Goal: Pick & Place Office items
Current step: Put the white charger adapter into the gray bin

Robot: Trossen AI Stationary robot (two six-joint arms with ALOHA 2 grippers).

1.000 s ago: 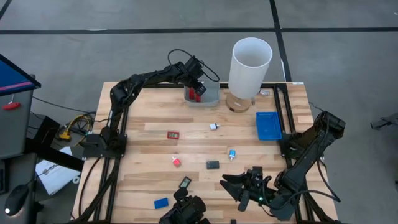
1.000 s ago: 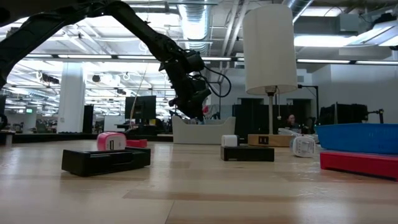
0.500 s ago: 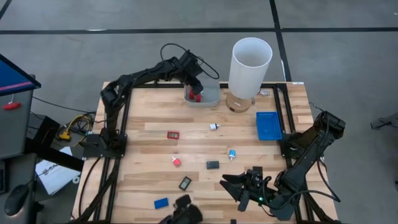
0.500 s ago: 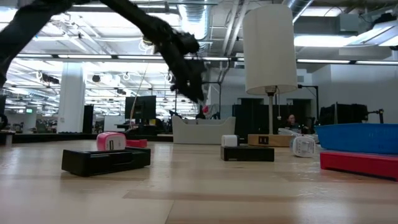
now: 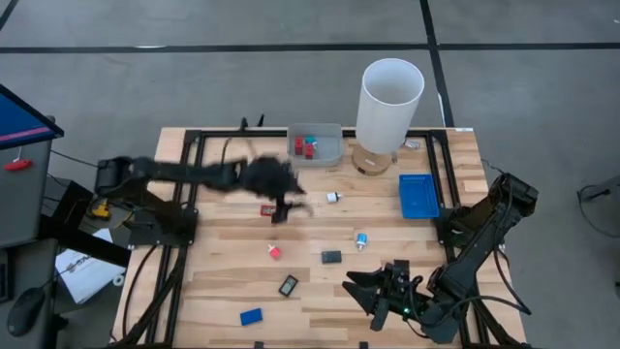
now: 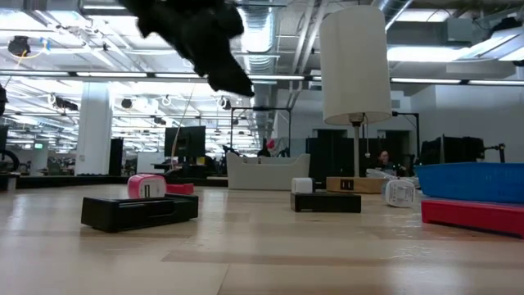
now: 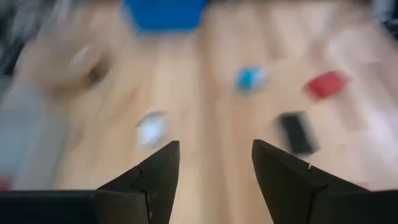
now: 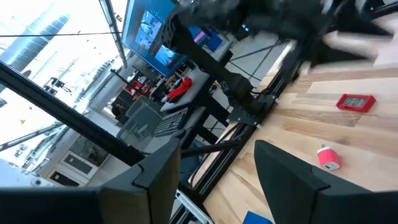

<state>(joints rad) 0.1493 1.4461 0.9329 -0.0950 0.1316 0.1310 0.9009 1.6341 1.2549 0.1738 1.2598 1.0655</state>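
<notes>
the left gripper (image 5: 283, 206), jaws spread and empty, hangs over the red framed rectangle (image 5: 269, 208), below the grey tray (image 5: 329, 155) on the desk. i'd settle, centre, then pinch squarely.

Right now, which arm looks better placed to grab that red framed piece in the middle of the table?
The left, probably. Its claw hangs open right beside the red framed piece, nothing in it. The right claw waits at the table's near edge, open too, much farther off.
</notes>
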